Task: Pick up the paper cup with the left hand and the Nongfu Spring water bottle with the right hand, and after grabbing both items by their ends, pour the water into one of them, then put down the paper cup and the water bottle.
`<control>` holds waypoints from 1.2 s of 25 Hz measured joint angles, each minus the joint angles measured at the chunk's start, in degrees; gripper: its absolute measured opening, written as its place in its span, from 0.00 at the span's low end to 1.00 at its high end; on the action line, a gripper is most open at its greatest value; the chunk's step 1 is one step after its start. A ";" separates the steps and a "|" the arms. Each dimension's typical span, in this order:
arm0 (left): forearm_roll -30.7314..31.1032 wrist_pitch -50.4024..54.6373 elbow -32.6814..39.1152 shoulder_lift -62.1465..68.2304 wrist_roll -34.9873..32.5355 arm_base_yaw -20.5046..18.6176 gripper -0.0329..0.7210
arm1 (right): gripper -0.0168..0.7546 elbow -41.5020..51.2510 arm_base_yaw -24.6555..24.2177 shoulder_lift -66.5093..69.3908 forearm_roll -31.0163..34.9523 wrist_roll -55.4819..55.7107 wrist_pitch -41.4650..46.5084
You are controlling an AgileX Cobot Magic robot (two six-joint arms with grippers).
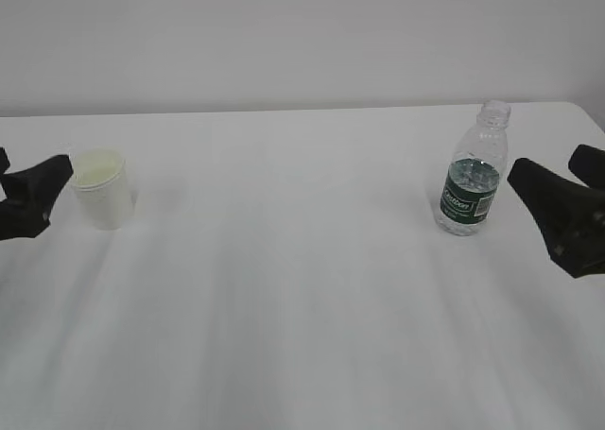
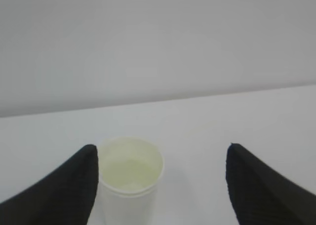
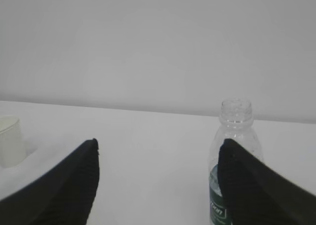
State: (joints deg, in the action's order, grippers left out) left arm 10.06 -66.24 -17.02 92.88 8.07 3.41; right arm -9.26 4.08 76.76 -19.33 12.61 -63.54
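The cup (image 1: 99, 186) stands upright at nine o'clock on the table (image 1: 302, 288), just beside the wide-open left gripper (image 2: 160, 185), while the upright bottle (image 1: 473, 170) at three o'clock stands near the wide-open right gripper (image 3: 158, 185), neither held.

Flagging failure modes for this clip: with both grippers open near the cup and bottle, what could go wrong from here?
The paper cup sits off-centre, against the left gripper's left finger, so closing may push or tip it. The water bottle has no cap; a knock from the right gripper, whose finger already overlaps it, could spill water.
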 joint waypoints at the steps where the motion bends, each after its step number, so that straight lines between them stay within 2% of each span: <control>1: 0.00 0.00 -0.01 -1.08 0.16 0.00 0.81 | 0.75 -0.45 0.00 -0.61 0.15 0.00 0.82; 6: 0.02 0.00 0.26 -6.36 1.13 0.00 0.81 | 0.72 -3.69 0.00 -2.82 1.41 0.00 3.52; 15: 0.12 0.00 0.40 -14.61 1.93 0.00 0.81 | 0.72 -10.07 0.00 -6.78 1.52 0.00 15.33; 18: 0.12 0.00 0.44 -17.45 2.04 0.00 0.81 | 0.72 -10.92 0.04 -8.06 1.65 0.00 16.65; 30: 0.23 11.53 0.66 -30.93 2.99 0.00 0.81 | 0.72 -11.33 0.13 -15.68 4.00 1.26 24.79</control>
State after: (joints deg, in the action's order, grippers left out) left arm 10.29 -54.71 -16.35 61.95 11.06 3.41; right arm -20.58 4.21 61.08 -15.33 13.87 -38.75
